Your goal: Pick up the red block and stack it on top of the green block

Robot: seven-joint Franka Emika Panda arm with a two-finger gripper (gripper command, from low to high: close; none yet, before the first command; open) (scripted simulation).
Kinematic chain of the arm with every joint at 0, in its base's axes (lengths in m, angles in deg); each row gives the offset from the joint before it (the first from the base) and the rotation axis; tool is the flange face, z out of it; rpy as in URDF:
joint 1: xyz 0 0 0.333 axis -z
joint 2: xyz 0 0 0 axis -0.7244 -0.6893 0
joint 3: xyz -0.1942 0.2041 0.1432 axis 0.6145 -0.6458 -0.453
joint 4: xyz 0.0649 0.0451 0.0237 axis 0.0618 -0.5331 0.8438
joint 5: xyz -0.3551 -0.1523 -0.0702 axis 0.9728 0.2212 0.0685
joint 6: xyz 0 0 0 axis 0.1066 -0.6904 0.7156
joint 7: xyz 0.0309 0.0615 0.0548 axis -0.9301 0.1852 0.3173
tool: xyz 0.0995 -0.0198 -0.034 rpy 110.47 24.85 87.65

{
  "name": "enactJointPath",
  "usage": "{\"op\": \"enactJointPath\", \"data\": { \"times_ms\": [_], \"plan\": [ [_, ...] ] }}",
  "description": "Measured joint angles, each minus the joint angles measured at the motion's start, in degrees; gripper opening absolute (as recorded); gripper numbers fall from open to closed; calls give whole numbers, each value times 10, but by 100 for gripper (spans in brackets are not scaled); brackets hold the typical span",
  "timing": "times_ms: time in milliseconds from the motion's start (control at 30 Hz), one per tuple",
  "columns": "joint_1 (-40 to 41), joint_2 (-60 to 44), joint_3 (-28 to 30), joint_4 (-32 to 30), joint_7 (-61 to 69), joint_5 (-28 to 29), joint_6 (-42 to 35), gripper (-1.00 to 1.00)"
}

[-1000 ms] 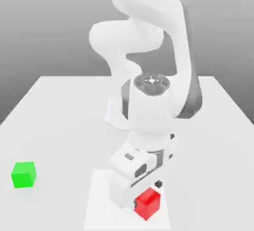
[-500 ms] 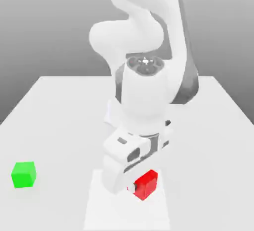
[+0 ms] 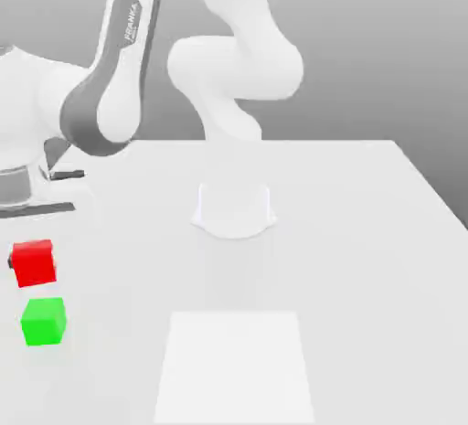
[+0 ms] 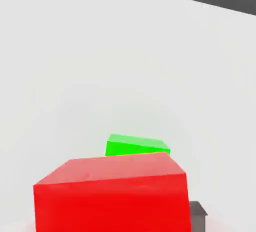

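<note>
Since the earlier frames, your arm has swung away from the pale square patch (image 3: 235,366) at the near edge of the worktop (image 3: 366,231) and over to the exterior view's left, carrying the red block (image 3: 34,262) with it. A second ago that block sat low on the patch; half a second ago it was already lifted clear of it.

You now see the red block in the air just above the green block (image 3: 44,321), with a thin strip of worktop showing between them, so they are apart, not touching. The red one sits a shade toward the exterior view's left of the green one, not squarely over it. The green block rests on the worktop where it has been all along.

Your tool (image 3: 32,262) is pinching the red block: a dark fingertip (image 3: 11,262) shows against the block's side in the exterior view, and the white hand hangs directly over it.

From the hand view, the red block (image 4: 112,196) looms close, a dark fingertip (image 4: 197,215) pokes out beside it, and the green block (image 4: 135,145) peeks out beyond its top edge.
</note>
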Motion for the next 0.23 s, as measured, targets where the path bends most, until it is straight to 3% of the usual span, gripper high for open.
{"op": "enactJointPath", "data": {
  "times_ms": [100,133,233],
  "plan": [
    [24,-58,-33,4,42,-57,49,-100],
    [29,-70,-41,4,51,-68,59,100],
    [29,-70,-41,4,51,-68,59,100]
  ]
}}
